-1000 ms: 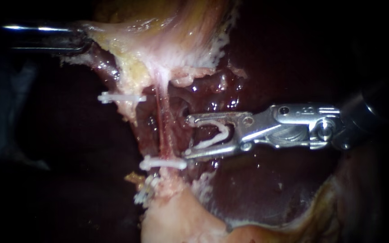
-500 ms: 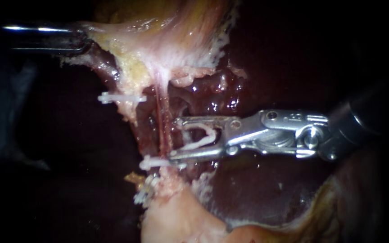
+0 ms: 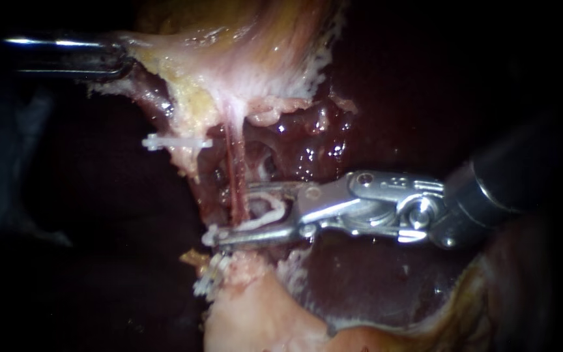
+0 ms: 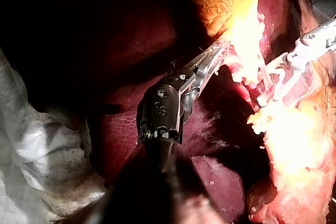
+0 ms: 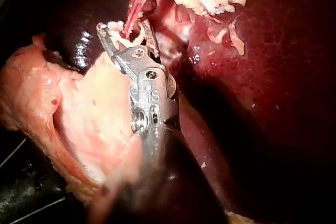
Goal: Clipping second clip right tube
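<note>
The right tube (image 3: 231,160), thin and red, runs down from the pale gallbladder tissue (image 3: 242,45). My right instrument (image 3: 231,215) comes in from the right. Its jaws stand apart, one on each side of that tube, with an open white clip (image 3: 270,210) seated between them. In the right wrist view the same jaws (image 5: 123,27) hold the open clip around the tube. Just under the lower jaw, a fastened white clip (image 3: 208,236) crosses the tube. My left instrument (image 3: 122,60) holds the gallbladder tissue at upper left, jaws shut on it (image 4: 218,56).
Another white clip (image 3: 177,141) sits on the left tube, and one more (image 3: 206,281) lies low by the pale tissue mass (image 3: 255,319). Dark red liver (image 3: 373,280) surrounds the field behind and below the right instrument.
My right instrument has moved left and slightly down, bringing its jaws and the open clip from beside the tube to around it. The left instrument has stayed still.
</note>
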{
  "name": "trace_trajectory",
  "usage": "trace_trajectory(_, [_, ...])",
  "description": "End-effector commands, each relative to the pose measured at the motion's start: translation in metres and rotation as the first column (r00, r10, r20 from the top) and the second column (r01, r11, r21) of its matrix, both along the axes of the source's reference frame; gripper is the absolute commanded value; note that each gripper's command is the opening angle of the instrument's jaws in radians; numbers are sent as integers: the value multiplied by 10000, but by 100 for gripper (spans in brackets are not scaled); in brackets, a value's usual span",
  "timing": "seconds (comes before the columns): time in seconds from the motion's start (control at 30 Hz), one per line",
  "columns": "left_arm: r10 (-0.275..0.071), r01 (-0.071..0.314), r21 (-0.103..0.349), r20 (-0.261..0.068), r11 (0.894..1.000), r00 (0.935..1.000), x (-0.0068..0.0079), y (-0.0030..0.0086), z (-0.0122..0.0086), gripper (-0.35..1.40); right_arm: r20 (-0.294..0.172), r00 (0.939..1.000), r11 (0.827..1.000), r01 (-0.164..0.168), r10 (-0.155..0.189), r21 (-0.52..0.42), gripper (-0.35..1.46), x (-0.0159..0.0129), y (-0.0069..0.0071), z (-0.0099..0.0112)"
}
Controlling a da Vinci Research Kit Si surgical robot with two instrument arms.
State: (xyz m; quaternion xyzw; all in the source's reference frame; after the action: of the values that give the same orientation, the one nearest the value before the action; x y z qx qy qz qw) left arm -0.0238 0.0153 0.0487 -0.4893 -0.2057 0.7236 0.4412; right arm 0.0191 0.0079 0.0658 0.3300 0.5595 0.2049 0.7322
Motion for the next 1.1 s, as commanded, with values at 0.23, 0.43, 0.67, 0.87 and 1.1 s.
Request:
trace_trajectory(0.23, [-3,3,0,-22,10000,10000,-2,0,1,-35,-268,9996,9994,143,-135,301,49,19,-9,7])
trace_trajectory(0.43, [12,-12,3,-9,10000,10000,-4,-1,2,-35,-557,9984,9987,132,-105,488,49,32,-14,8])
trace_trajectory(0.67, [10,-10,1,-10,10000,10000,-4,-1,2,-35,-748,9971,9977,167,-117,654,49,36,-18,3])
trace_trajectory(0.87, [27,-27,10,-33,10000,10000,-4,-1,2,-35,-1390,9874,9926,877,-755,840,50,38,-31,-17])
trace_trajectory(1.1, [29,-29,10,-32,10000,10000,-4,-1,2,-35,-1896,9765,9890,1200,-1020,860,48,42,-41,-47])
